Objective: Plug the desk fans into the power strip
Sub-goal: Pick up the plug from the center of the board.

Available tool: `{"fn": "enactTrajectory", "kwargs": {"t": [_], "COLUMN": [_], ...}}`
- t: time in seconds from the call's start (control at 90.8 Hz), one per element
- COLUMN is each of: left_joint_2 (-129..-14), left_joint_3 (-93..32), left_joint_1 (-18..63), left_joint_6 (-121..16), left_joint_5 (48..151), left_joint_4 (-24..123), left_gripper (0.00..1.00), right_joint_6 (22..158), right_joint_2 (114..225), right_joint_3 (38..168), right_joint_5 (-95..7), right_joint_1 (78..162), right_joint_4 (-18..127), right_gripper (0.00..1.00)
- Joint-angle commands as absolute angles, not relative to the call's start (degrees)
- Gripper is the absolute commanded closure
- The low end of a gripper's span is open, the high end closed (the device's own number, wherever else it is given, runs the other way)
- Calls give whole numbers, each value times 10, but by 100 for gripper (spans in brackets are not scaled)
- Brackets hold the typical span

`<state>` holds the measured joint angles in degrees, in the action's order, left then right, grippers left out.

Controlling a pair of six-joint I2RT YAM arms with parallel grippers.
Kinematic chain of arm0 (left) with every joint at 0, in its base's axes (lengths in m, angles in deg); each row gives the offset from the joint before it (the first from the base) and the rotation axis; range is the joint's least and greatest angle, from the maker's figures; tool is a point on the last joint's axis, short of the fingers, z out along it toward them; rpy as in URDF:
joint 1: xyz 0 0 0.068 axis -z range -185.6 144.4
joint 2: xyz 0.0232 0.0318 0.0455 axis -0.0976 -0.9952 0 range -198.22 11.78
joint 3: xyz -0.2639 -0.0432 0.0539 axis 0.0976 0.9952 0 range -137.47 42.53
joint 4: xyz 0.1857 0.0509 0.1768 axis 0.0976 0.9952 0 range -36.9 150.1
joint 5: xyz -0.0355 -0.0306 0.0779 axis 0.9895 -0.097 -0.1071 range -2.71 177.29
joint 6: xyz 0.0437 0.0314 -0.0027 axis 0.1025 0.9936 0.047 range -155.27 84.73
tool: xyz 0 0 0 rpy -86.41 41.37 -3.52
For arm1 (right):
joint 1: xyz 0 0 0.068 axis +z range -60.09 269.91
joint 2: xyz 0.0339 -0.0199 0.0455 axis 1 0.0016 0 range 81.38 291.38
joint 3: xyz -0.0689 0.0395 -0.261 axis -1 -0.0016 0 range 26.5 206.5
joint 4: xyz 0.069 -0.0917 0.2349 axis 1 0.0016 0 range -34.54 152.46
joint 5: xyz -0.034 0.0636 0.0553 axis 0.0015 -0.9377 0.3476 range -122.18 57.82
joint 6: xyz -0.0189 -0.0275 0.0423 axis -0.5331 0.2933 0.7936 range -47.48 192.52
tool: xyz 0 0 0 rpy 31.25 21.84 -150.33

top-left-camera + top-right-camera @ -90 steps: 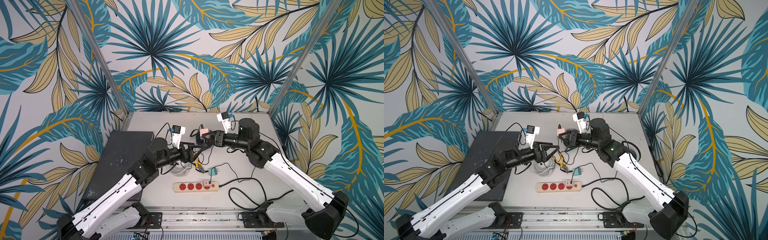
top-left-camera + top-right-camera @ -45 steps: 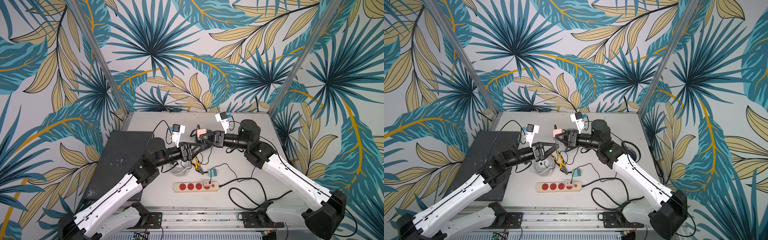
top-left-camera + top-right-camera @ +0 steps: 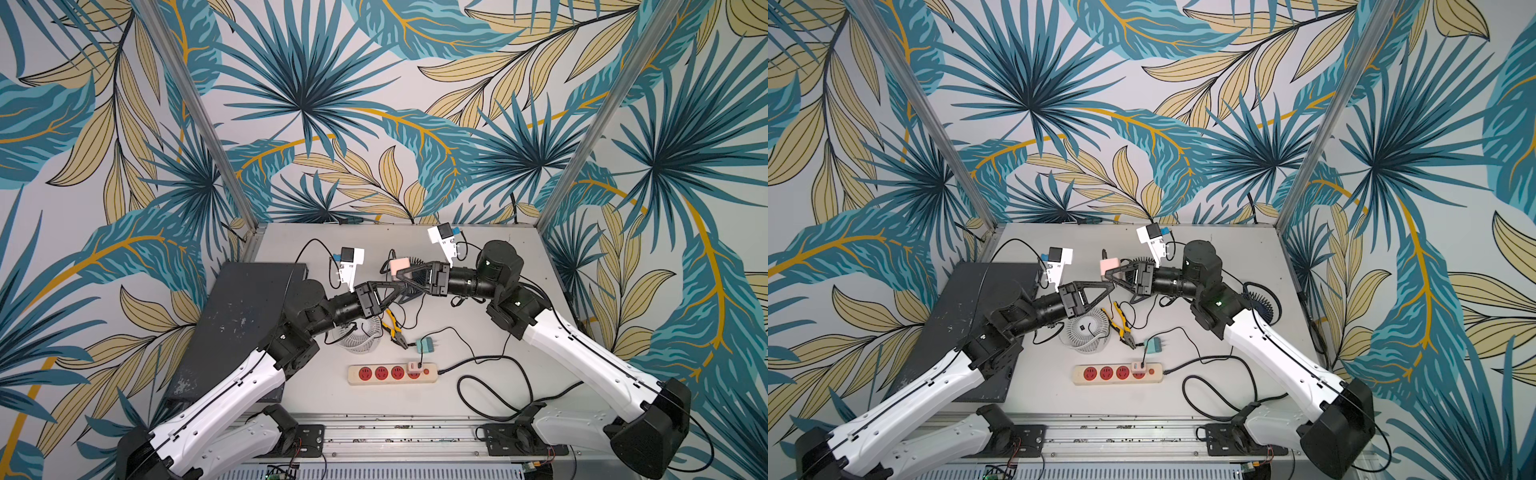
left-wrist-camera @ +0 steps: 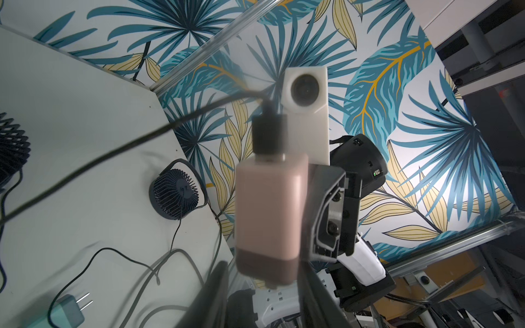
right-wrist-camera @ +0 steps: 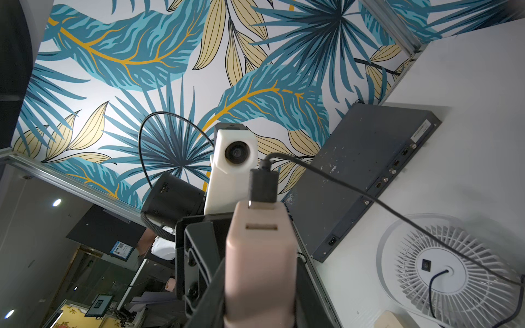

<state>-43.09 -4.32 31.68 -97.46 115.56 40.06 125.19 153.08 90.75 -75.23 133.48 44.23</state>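
The walls all around had big blue and yellow leaves on them, and a grey table (image 3: 478,257) sat at the bottom. The power strip (image 3: 392,373) lay flat near the front of the table, between the two arms. It had four red holes in a row, and a small plug (image 3: 413,365) sat in the hole next to the little red button.

Both pincers were up in the air behind the strip, tip to tip. The right pincer (image 3: 400,274) squeezed tight on a pink plug block (image 3: 401,262). A black cord (image 5: 326,176) stuck out of the block's far end.

The left pincer (image 3: 405,284) was right at the block too. In the left wrist view its fingers (image 4: 210,298) stood one on each side of the block's end. They looked blurry, so I could not tell if they were squeezing it or only close to it.

A white fan (image 3: 359,332) lay flat on the table under the left pincer, just behind the strip. Yellow pliers (image 3: 392,328) lay beside the fan. A blue-green plug (image 3: 426,345) lay near the pliers. A flat black box (image 3: 241,316) lay under the left arm. A small dark fan (image 4: 177,193) stood near the table's edge.
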Motion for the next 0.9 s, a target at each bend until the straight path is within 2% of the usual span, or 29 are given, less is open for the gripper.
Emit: {"fn": "enactTrajectory", "kwargs": {"t": [0.0, 0.364, 0.606, 0.705, 0.892], "left_joint_2": [-422, -428, -436, -434, -419], "left_joint_3": [-39, -38, -42, -35, -8], "left_joint_1": [314, 314, 314, 314, 314], "left_joint_6": [-999, -1033, -1041, -1042, -1023], "left_joint_5": [1147, 1156, 1148, 1133, 1100], "left_joint_4": [352, 318, 305, 290, 299], "left_gripper": [62, 71, 72, 76, 91], "right_joint_6": [1263, 1274, 1275, 1278, 1263], "right_joint_2": [1537, 1549, 1550, 1549, 1525], "right_joint_3": [903, 908, 905, 897, 852], "right_joint_5": [-778, -782, -788, -788, -777], "right_joint_1": [1344, 1364, 1377, 1378, 1379], "right_joint_4": [390, 377, 380, 381, 375], "right_gripper": [76, 75, 74, 74, 72]}}
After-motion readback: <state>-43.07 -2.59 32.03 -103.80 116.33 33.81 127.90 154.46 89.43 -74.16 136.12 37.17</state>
